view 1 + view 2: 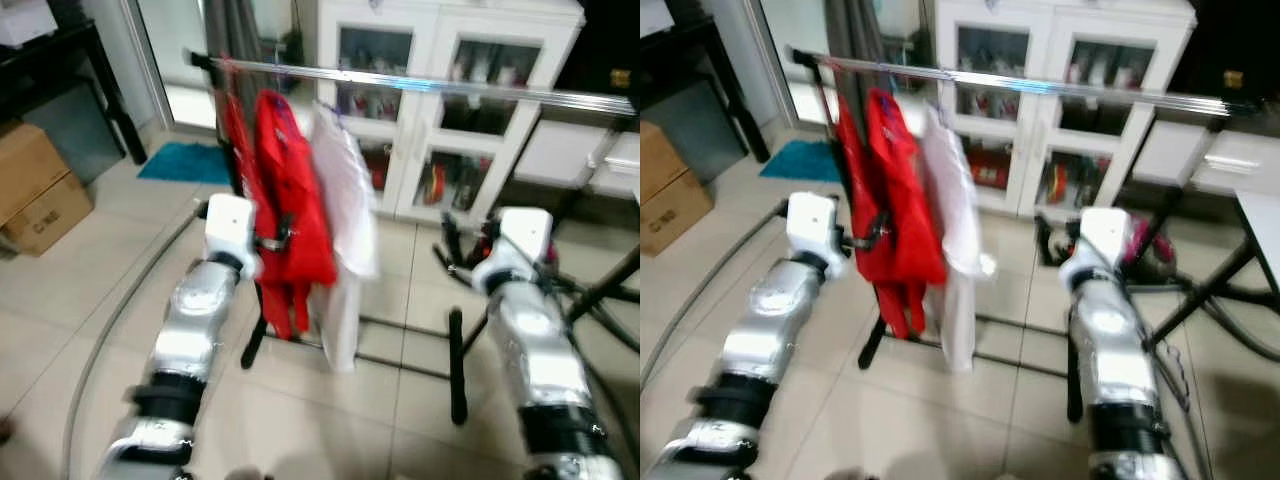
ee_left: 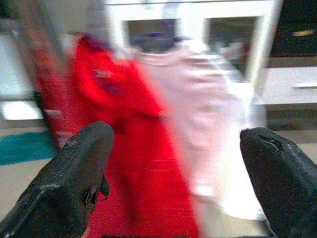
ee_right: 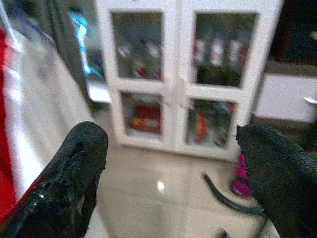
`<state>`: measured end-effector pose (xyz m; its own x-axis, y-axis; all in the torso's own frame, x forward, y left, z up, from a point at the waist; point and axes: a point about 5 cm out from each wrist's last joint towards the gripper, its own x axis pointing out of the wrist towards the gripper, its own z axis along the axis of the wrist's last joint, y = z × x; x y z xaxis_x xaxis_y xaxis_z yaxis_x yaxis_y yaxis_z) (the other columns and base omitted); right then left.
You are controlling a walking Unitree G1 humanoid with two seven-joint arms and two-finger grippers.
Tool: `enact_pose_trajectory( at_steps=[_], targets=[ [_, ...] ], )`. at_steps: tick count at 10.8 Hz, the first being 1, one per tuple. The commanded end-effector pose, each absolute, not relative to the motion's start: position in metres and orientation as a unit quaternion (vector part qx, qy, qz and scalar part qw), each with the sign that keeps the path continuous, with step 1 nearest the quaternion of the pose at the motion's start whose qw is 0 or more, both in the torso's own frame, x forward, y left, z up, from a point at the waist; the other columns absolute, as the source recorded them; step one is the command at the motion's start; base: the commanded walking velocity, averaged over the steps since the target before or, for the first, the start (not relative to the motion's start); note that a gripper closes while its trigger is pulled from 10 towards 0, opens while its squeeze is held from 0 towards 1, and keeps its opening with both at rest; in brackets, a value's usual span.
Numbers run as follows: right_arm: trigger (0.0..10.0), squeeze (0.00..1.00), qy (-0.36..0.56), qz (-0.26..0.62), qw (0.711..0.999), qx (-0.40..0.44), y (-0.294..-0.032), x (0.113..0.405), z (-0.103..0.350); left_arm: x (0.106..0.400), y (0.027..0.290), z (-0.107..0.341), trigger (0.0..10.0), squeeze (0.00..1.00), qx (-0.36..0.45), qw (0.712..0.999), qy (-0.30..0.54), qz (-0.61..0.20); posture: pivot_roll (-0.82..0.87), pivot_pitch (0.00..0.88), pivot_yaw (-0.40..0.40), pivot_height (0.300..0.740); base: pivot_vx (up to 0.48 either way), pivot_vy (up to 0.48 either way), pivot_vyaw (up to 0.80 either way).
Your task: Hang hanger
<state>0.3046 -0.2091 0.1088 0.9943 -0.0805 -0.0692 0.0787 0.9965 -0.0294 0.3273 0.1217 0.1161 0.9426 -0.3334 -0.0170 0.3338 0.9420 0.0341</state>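
Pale glossy floor tiles cover the room, with a white glass-door cabinet against the far wall at 12 o'clock, a teal mat at 11 o'clock, and a cardboard box beside a dark table at 9 to 10 o'clock. A silver garment rail on a black stand spans the head views at 12 o'clock. Hung from the rail at its left end are red garments and, just beside them, a white garment; the hangers themselves are too blurred to make out. The left gripper is raised facing the red and white garments, jaws spread wide, nothing between them. The right gripper is raised at 3 o'clock, facing the cabinet, jaws likewise wide apart and empty. A pink object lies on the floor near the cabinet; possibly a vacuum cleaner, focus is poor.
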Motion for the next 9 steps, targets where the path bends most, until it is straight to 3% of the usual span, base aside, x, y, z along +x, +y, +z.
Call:
enact_pose_trajectory(
  at_steps=[1,3,9],
  targets=[
    [10.0,0.0,0.031,-0.034,0.999,-0.006,-0.206,0.306,0.112,0.329,0.129,0.119,10.0,1.0,0.021,0.986,0.007,-0.166,-0.01,0.0,0.02,0.74,0.0,0.0,0.0],
    [10.0,0.0,0.024,-0.055,0.998,-0.007,-0.21,0.303,0.113,0.332,0.128,0.12,10.0,1.0,0.037,0.986,0.005,-0.165,-0.02,0.0,0.026,0.74,0.0,0.0,0.0],
    [10.0,0.0,0.038,-0.028,0.999,-0.004,-0.209,0.311,0.131,0.337,0.129,0.137,10.0,1.0,0.033,0.983,-0.007,-0.182,-0.01,0.0,0.029,0.74,0.27,0.0,0.0]
  ],
)
